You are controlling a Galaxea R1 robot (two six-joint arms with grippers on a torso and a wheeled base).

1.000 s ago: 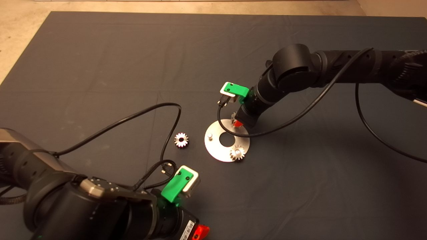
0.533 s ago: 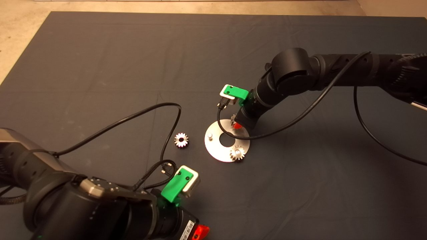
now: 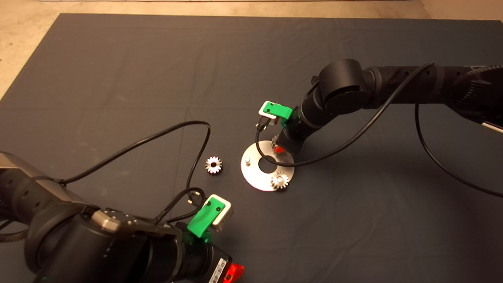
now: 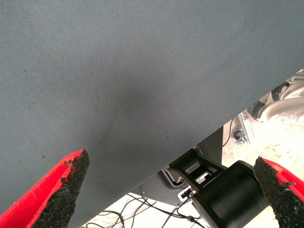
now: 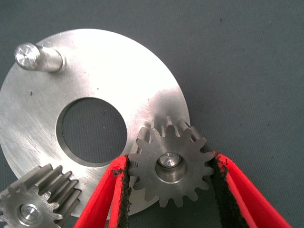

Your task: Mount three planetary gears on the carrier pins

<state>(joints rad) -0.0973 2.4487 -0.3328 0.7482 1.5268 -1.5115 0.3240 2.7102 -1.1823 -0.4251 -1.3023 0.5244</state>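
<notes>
At the lower left of the head view I see my left hand (image 3: 232,272) parked at the frame's bottom edge, its fingers (image 4: 64,190) spread wide over bare mat (image 3: 118,78). Just left of centre, a loose gear (image 3: 213,165) lies flat on the mat, near the disc (image 3: 255,177) but apart from it. The disc carries one bare pin (image 3: 247,160) on its left side and a seated gear (image 3: 279,180) at its lower right. At the disc's upper right edge my right hand (image 5: 173,190) pinches a third gear (image 5: 171,165), its bore around a pin (image 5: 166,160).
</notes>
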